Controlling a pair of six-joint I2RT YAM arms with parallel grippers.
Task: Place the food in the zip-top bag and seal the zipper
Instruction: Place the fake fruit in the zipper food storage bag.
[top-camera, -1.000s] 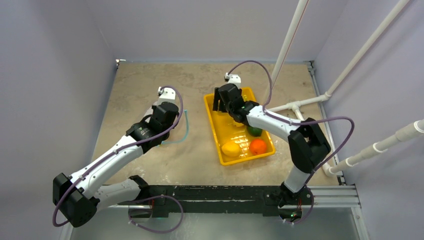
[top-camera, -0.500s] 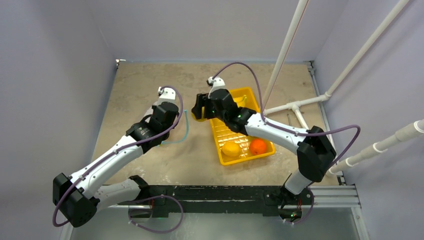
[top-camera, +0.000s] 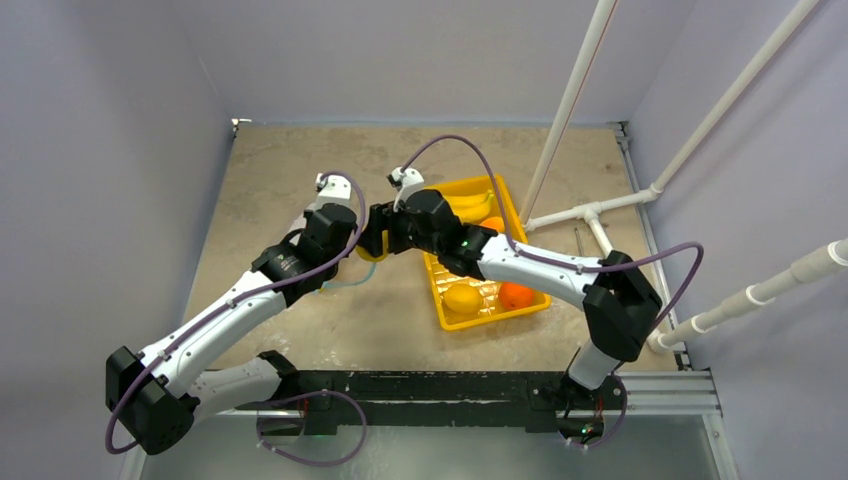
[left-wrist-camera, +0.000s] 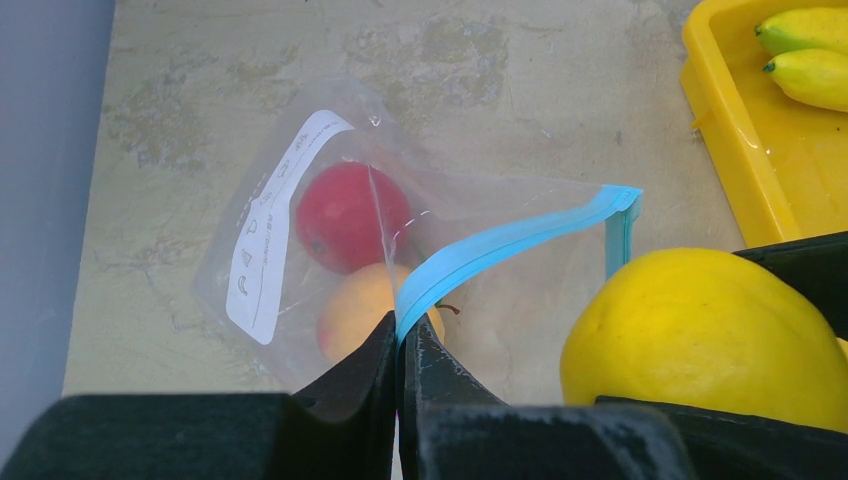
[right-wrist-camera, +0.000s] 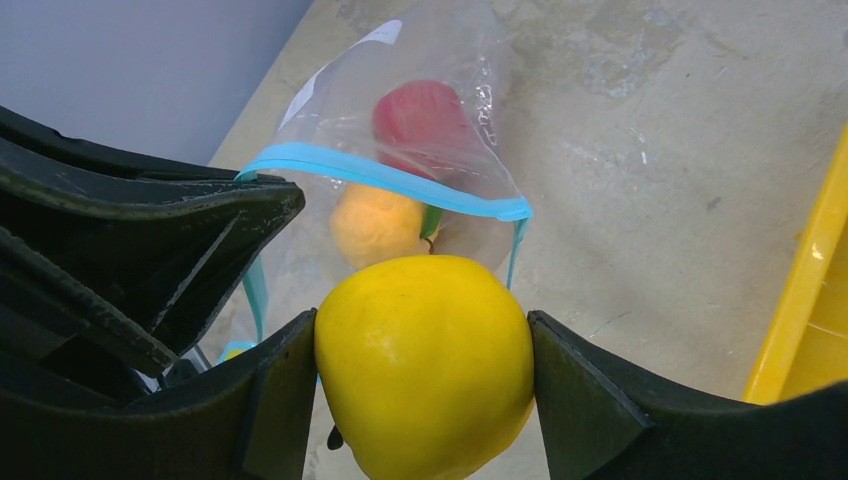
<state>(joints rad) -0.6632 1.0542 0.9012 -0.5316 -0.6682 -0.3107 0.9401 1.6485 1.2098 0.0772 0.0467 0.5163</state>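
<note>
Yellow fruit (right-wrist-camera: 425, 360) at zip-top bag (right-wrist-camera: 470, 140) mouth

**Work surface.** A flat tabletop (top-camera: 250, 200) of mottled beige, stone-patterned material. Lying directly on it:

- (a) A yellow rectangular plastic tray (top-camera: 497, 314), its long axis running from near edge to far.
- (b) Just left of the tray, a clear floppy plastic zip-top bag (left-wrist-camera: 262, 262). Its bottom part rests on the surface, and its teal-blue mouth strip (left-wrist-camera: 500, 245) is raised clear.
- (c) Right of the tray, a thin dark item (top-camera: 577, 238), too small to identify.
</note>
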